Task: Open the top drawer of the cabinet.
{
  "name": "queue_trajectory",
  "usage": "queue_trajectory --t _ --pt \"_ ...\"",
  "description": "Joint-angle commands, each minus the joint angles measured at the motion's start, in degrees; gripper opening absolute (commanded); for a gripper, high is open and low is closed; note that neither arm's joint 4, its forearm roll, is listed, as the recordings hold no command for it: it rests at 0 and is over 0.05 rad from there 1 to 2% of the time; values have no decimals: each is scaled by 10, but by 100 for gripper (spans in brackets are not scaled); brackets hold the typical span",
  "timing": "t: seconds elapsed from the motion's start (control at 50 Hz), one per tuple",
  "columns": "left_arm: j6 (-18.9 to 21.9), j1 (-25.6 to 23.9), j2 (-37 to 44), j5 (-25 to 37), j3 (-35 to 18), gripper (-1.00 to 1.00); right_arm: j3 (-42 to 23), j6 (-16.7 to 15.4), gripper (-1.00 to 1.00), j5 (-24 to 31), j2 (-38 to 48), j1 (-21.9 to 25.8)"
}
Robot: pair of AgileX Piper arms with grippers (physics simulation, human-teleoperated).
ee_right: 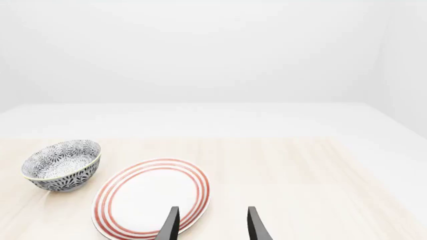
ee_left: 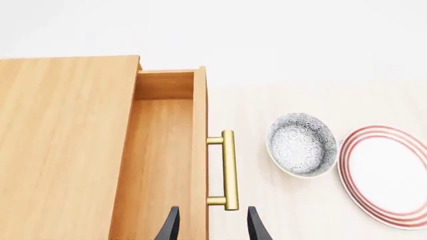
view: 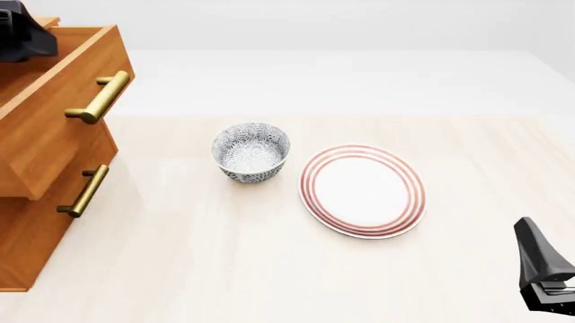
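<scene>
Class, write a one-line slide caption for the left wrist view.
Top drawer pulled open from the cabinet, left tool open beside its brass handle.

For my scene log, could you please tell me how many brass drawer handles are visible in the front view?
2. One handle sits on the pulled-out top drawer; the second handle is on the drawer below. The cabinet runs off the frame's left edge, so another handle may be hidden.

Pale table, cabinet, bowl, plate

pale wood table, plain white backdrop
</scene>
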Motion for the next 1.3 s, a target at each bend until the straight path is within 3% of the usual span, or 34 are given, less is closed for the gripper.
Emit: queue_trajectory --t 0.02,0.46,1.02,1.04,1.3 --pt "-6 -1 2 29 -25 100 0 0 100 0 0 0" --pt "-31 3 -7 -7 31 100 0 0 100 0 0 0" --pt "-29 3 -6 -16 41 100 0 0 100 1 -1 0" --pt "-28 11 -4 -39 71 100 0 0 100 1 -1 0" --pt "-31 14 4 -57 87 100 0 0 100 0 0 0"
